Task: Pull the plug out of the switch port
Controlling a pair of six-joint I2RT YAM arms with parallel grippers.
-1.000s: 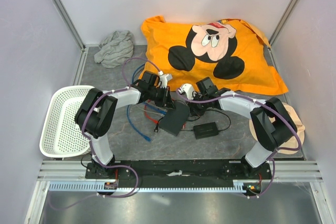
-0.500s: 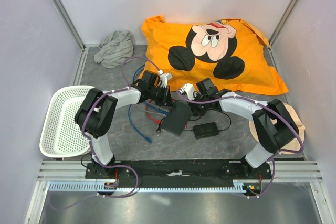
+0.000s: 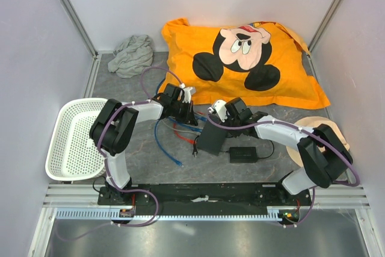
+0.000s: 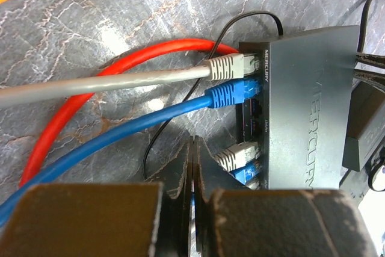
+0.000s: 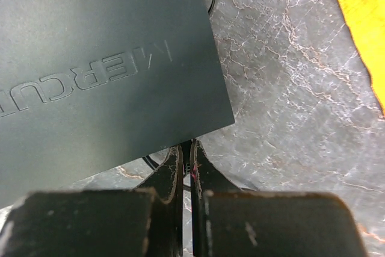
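Left wrist view gives the best look. The switch [image 4: 307, 106] lies flat on the grey tabletop between the two arms, sockets facing this camera. A grey plug [image 4: 230, 66] and a blue plug [image 4: 227, 93] sit in the upper ports, and two more plugs [image 4: 236, 156] sit lower down.

The left gripper [image 4: 192, 148] has its fingers pressed together with nothing between them, tips just short of the lower pair. The right gripper [image 5: 185, 151] is pinched closed too, at the switch's far edge. I can't tell whether the thin black cord there is caught in it.

My guess is the switch is light and slick-cased, so it'll skate unless it's braced. The cables are floppy and the plugs are rigid plastic, so I'd grab the moulded boot, not the cord.

Hard to see:
- No latch tabs show anywhere.
- The left fingers cover part of the lower plugs.
- The right wrist view only shows the lid.
- From the top camera, the port edge looks small.
- I can't tell which plug is the target.
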